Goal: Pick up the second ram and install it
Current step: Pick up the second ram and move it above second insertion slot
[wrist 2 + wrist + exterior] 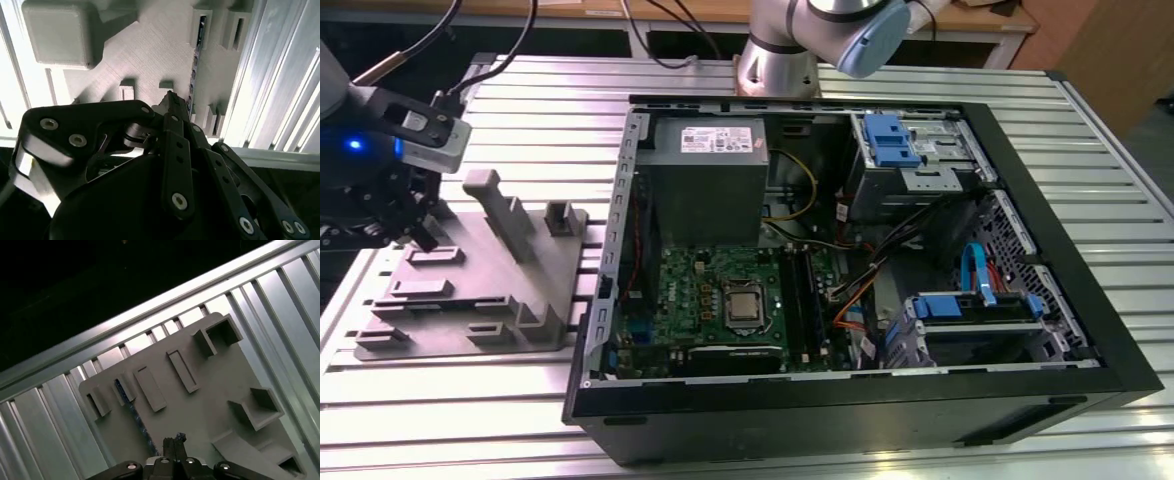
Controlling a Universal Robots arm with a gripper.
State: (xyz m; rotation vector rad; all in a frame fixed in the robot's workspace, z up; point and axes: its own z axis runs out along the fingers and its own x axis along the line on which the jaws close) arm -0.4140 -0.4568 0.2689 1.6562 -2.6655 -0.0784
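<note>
The second ram (134, 416) is a thin dark blue-green strip standing on edge in a slot of the grey holder tray (200, 405). In the second wrist view, the ram (195, 60) runs along the tray (150, 55). My gripper (174, 441) hangs just above the tray with its fingers shut together. Its tips sit close beside the ram's near end, and nothing is visibly held between them. In the exterior view, the gripper (420, 238) is over the far left part of the tray (520, 290).
The open computer case (854, 400) lies at the exterior view's right, with a green motherboard (707, 290), long black memory slots (809, 295) and a grey power-supply box (707, 150). Raised grey blocks (500, 210) stand on the tray. Everything rests on a ribbed metal table (454, 400).
</note>
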